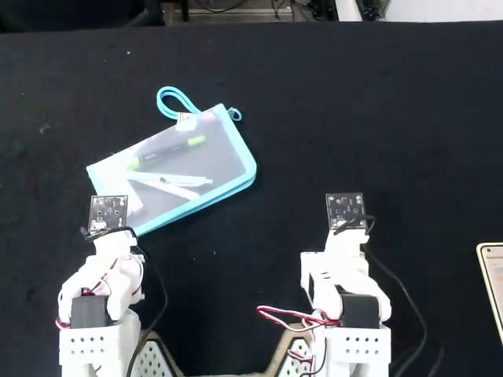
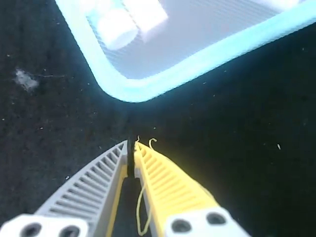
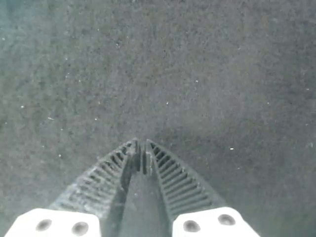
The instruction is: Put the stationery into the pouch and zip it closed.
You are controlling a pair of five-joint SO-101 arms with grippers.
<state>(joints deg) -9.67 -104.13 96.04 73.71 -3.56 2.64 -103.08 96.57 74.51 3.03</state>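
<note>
A light-blue pouch (image 1: 174, 167) with a see-through mesh face lies tilted on the black table, left of centre, its loop strap (image 1: 174, 103) at the far end. Inside it I see a green pen (image 1: 167, 152) and white items (image 1: 169, 187). The left arm (image 1: 106, 259) rests folded at the near left, just below the pouch's near corner (image 2: 129, 92). My left gripper (image 2: 132, 146) is shut on nothing, hovering over bare cloth a short way from that corner. The right arm (image 1: 346, 259) sits folded at the near right; my right gripper (image 3: 140, 147) is shut over bare table.
A pale phone pokes in at the right border of the table. The black cloth (image 1: 377, 118) stretches open to the right and behind the pouch. Red and black cables (image 1: 287, 316) loop between the arm bases.
</note>
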